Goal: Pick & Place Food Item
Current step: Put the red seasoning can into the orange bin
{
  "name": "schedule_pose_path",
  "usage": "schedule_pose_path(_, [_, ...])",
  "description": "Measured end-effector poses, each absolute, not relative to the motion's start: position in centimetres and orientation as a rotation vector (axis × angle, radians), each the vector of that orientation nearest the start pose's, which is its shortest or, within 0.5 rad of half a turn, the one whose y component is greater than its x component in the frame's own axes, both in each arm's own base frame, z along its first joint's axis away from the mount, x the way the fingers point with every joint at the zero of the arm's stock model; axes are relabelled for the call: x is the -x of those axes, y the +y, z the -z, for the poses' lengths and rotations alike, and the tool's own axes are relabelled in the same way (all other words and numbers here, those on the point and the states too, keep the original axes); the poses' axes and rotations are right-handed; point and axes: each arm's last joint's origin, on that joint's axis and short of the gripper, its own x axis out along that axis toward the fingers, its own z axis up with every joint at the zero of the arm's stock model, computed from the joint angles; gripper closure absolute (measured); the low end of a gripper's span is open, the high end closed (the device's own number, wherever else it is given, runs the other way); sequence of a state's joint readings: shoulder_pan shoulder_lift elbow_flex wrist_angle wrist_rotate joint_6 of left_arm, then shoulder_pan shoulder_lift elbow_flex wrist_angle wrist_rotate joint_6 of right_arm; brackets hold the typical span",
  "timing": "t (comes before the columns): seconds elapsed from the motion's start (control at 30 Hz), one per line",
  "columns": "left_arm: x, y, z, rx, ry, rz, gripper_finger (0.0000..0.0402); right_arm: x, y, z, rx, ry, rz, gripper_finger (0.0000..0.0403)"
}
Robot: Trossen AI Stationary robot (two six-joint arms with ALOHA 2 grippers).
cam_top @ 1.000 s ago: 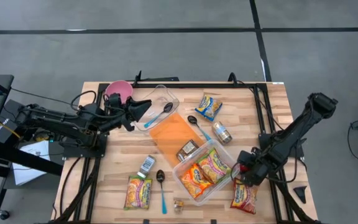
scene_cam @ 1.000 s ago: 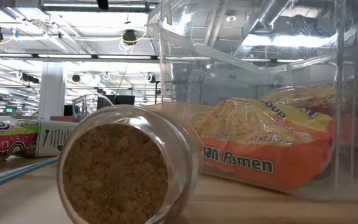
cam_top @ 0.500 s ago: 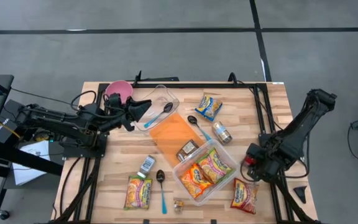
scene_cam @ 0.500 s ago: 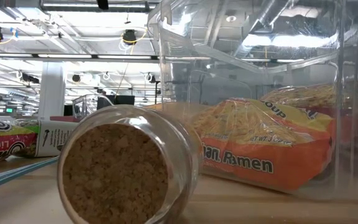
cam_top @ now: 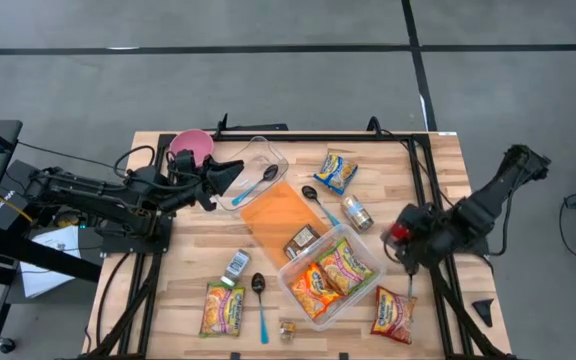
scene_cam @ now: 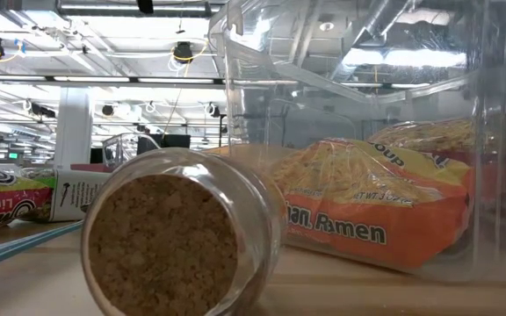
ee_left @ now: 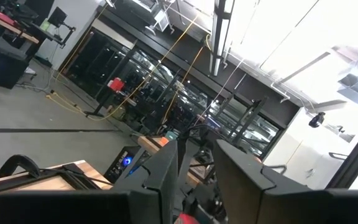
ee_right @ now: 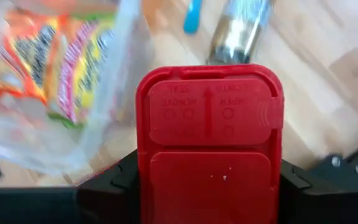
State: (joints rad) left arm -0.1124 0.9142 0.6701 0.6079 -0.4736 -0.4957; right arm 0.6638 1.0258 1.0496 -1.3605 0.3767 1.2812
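Right end effector: closed on a red flat case, held just beside the clear container on the side away from the left arm. That container sits on the bench holding two ramen packets. Left end effector: beside the pink bowl, fingers narrowly apart, gripping nothing.

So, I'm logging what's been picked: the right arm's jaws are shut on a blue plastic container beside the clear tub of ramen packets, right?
Not blue. The right wrist view shows the right gripper shut on a red plastic container. It is indeed beside the clear plastic tub of ramen packets, as the high view shows.
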Motion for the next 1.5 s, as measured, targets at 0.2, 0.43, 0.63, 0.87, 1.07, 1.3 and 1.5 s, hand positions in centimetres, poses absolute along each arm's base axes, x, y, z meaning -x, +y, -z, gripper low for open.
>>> schedule_pose_path(0.2, [-19.9, -0.9, -34.5, 0.588, -0.431, -0.265, 0.0302, -15.0, 6.2, -32.8, -0.471, 0.987, 0.507, 0.0206])
schedule_pose_path(0.43, [-19.9, -0.9, -34.5, 0.57, -0.427, -0.269, 0.0302, -20.2, 3.8, -35.3, -0.444, 0.81, 0.467, 0.0206])
schedule_pose_path(0.63, [-19.9, -0.9, -34.5, 0.563, -0.425, -0.27, 0.0302, -25.8, 2.1, -36.7, -0.365, 0.754, 0.4, 0.0206])
schedule_pose_path(0.87, [-20.0, -0.9, -34.2, 0.556, -0.402, -0.276, 0.0302, -32.0, 1.4, -37.4, -0.213, 0.817, 0.266, 0.0206])
schedule_pose_path(1.07, [-20.1, -0.9, -33.9, 0.545, -0.365, -0.285, 0.0302, -35.2, 1.6, -36.5, -0.07, 0.908, 0.077, 0.0206])
schedule_pose_path(1.3, [-20.1, -1.0, -33.2, 0.529, -0.293, -0.303, 0.0302, -38.4, 0.8, -33.0, 0.065, 0.981, -0.066, 0.0206])
schedule_pose_path(1.5, [-19.8, -0.9, -33.2, 0.527, -0.277, -0.317, 0.0302, -40.1, -1.5, -30.2, 0.084, 1.033, -0.131, 0.0206])
